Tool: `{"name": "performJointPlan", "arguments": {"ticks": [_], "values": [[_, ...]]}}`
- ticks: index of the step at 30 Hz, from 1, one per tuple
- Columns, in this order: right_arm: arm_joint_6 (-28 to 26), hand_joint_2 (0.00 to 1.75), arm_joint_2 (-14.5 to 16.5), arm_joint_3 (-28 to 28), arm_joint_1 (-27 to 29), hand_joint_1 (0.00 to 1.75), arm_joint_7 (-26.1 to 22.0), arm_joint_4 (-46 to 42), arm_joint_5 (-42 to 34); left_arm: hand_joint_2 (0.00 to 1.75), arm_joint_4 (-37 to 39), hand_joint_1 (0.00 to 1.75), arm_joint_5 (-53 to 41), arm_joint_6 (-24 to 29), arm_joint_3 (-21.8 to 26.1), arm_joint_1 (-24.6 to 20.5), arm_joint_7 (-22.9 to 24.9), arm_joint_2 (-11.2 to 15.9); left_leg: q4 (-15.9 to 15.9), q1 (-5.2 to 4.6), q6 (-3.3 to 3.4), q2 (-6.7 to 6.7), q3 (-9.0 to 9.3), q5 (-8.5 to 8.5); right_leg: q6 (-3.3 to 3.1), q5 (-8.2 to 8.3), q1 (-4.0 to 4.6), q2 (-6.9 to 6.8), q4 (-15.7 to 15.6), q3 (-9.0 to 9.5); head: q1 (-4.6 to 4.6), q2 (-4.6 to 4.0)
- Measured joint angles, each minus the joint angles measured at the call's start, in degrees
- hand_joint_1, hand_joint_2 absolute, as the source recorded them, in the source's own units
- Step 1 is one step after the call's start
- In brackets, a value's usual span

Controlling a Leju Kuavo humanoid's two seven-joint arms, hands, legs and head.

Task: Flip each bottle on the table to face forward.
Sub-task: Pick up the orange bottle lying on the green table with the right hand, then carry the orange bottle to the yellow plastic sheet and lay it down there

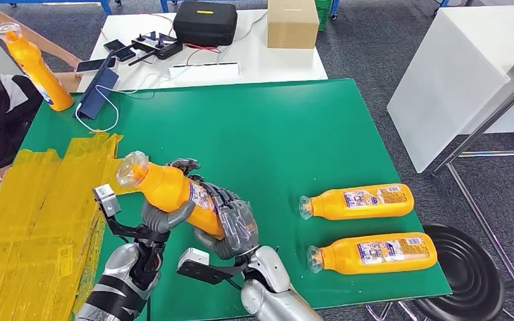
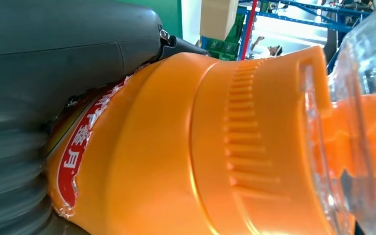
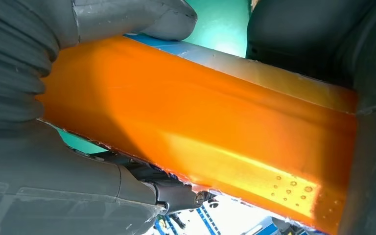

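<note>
An orange bottle point(image 1: 170, 190) with a clear cap is lifted off the green table point(image 1: 268, 134), tilted with its cap up and to the left. My left hand point(image 1: 164, 215) grips it from below near the shoulder, and my right hand point(image 1: 231, 224) wraps its lower body. Up close, the left wrist view has the bottle's orange shoulder point(image 2: 186, 147) against my left hand point(image 2: 54, 73); the right wrist view has the orange body point(image 3: 200, 132) held in my right hand point(image 3: 78, 186). Two more orange bottles point(image 1: 361, 201) point(image 1: 375, 253) lie on their sides at the right, caps pointing left.
A person at the far left is beside another orange bottle point(image 1: 35, 65) standing upright on the table corner. Yellow plastic sheeting point(image 1: 40, 221) covers the table's left part. Behind stands a white table point(image 1: 281, 63) with a black case point(image 1: 205, 21), a cardboard box point(image 1: 292, 23) and cables. A black stool point(image 1: 465, 274) is at the right.
</note>
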Motion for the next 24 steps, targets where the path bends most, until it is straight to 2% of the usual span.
{"name": "performJointPlan", "arguments": {"ticks": [7,8,11,12,15,18,20,22,24], "values": [[-0.3,1.75,0.0,0.1,-0.1,1.75,0.0,0.1,-0.9,1.75,0.0,1.75,-0.6,1.3,0.4,0.0,0.2,-0.5,0.0,0.00,0.00,0.00,0.00,0.00,0.00,0.00,0.00,0.00,0.0,0.00,0.01,0.00],[-0.3,1.75,0.0,0.2,-0.1,1.40,0.0,0.1,-1.0,1.75,0.0,1.75,-0.7,1.5,0.5,-0.1,0.2,-0.6,0.0,0.00,0.00,0.00,0.00,0.00,0.00,0.00,0.00,0.00,0.0,0.00,0.01,0.00],[-0.4,1.75,0.0,0.2,0.0,0.09,-0.1,0.1,-1.6,1.75,0.0,1.75,-1.1,2.2,0.6,-0.2,0.2,-0.9,0.0,0.00,0.00,0.00,0.00,0.00,0.00,0.00,0.00,0.00,0.0,0.00,0.00,0.00],[-0.3,1.75,0.0,0.2,0.2,0.00,-0.3,0.1,-1.9,1.75,0.0,1.75,-1.3,2.4,0.6,-0.3,0.2,-1.0,0.0,0.00,0.00,0.00,0.00,0.00,0.00,0.00,0.00,-0.01,0.0,0.01,0.00,0.00],[1.4,1.75,-0.3,0.4,1.2,0.00,-1.6,-1.6,-4.2,1.75,0.1,1.75,-2.1,3.9,0.7,-0.8,0.4,-1.1,0.0,0.00,0.00,0.00,-0.02,0.00,0.00,0.00,0.00,-0.01,0.0,-0.01,0.01,0.00],[5.6,1.75,-1.3,0.8,3.5,0.00,-2.1,-8.5,-7.8,1.75,0.0,1.75,-4.6,7.4,1.1,-1.1,0.0,-1.1,0.0,0.01,0.00,-0.02,-0.04,0.00,0.00,0.00,0.00,-0.01,0.0,-0.01,0.03,0.00],[7.9,0.87,-2.2,1.2,5.3,0.00,-2.0,-13.8,-9.9,1.75,-0.1,1.75,-7.7,11.5,1.7,-1.3,-0.4,-1.0,0.0,0.01,0.00,-0.02,-0.06,0.00,0.00,0.00,0.00,-0.01,0.0,-0.02,0.00,0.00],[9.2,0.00,-3.3,1.3,7.2,0.00,-1.8,-19.3,-12.1,1.75,-0.7,1.75,-13.5,17.9,2.4,-1.4,-0.8,-0.8,0.0,0.01,0.00,-0.03,-0.08,0.00,0.00,0.00,0.00,-0.04,0.0,-0.03,0.01,0.00],[10.0,0.00,-4.6,1.0,8.9,0.00,-1.7,-24.8,-13.8,1.75,-1.5,1.75,-23.6,27.7,3.3,-1.6,-0.1,-0.5,0.0,0.01,0.00,-0.01,-0.09,0.00,0.00,0.00,0.00,-0.05,0.0,-0.04,0.03,0.01]]}}
